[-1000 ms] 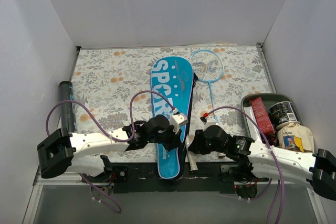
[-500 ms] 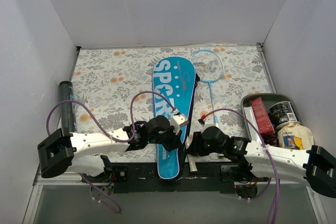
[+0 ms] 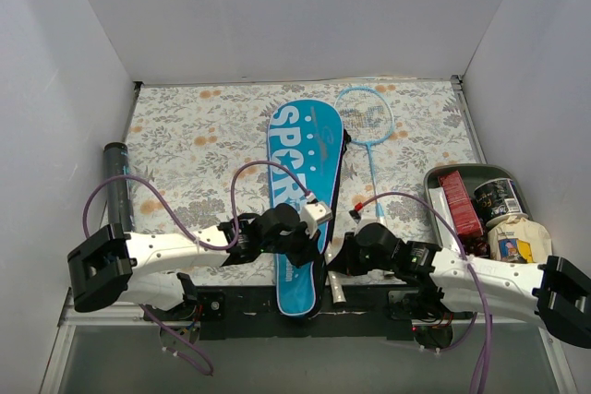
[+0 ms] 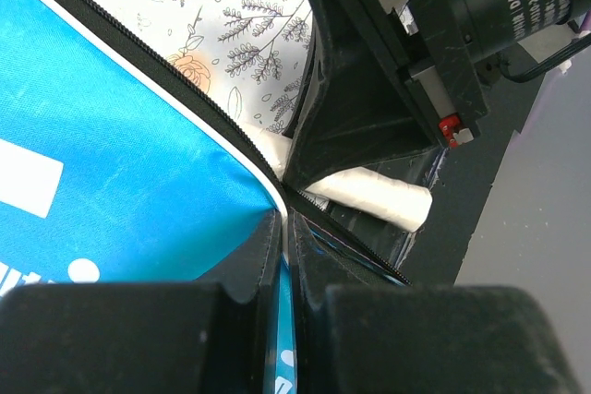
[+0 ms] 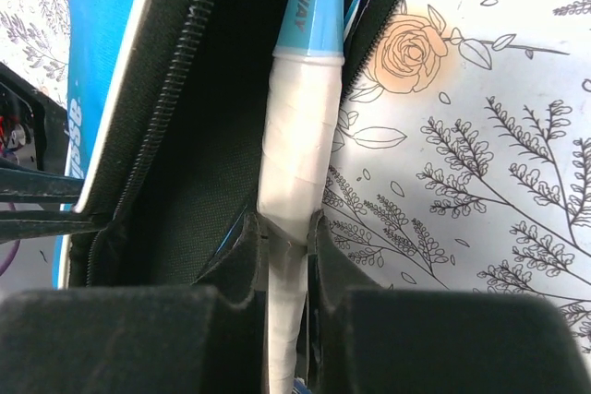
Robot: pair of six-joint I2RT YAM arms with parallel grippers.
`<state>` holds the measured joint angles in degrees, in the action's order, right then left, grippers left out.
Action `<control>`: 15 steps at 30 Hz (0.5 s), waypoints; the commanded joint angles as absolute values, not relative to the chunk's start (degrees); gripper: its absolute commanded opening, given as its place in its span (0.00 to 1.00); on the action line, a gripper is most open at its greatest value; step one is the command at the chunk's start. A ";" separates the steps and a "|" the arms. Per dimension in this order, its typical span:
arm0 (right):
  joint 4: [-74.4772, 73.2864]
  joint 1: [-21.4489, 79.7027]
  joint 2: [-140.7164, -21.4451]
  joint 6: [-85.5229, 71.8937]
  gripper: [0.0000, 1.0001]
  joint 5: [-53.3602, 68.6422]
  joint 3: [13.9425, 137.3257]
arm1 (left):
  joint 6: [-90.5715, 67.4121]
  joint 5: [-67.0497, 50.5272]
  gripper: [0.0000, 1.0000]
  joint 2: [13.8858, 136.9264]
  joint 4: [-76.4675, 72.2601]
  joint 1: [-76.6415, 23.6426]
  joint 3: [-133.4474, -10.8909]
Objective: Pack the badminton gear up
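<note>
Grey tray [image 3: 476,170] at right: red box [image 3: 459,200], dark can [image 3: 495,197], pouch [image 3: 517,237]

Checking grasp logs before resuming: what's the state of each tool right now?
left tool: closed, pinching the open edge of the blue cover.
right tool: closed on the white racket handle.

Left arm [image 3: 175,251], left of blue cover [image 3: 305,159]: white links, black joints, purple cable [image 3: 125,178]. Right arm [image 3: 480,276], right of cover: same colours; black motor [image 4: 499,16] lettered "DAMIAO".
</note>
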<state>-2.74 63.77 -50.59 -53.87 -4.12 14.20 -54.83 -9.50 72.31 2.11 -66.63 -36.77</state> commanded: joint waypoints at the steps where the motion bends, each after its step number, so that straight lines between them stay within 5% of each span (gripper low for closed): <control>1: -1.32 64.07 -48.69 -52.47 0.01 -5.54 15.73 | -53.70 -10.20 0.00 72.25 0.35 -67.67 -37.35; 15: 8.85 64.07 -52.99 -51.85 0.01 -1.85 22.24 | -53.97 -7.91 0.00 73.21 -3.07 -70.22 -35.42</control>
<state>-2.92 63.86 -50.85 -53.34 -3.11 18.57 -54.83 -6.33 73.58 0.45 -68.75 -36.01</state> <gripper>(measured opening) 0.190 0.022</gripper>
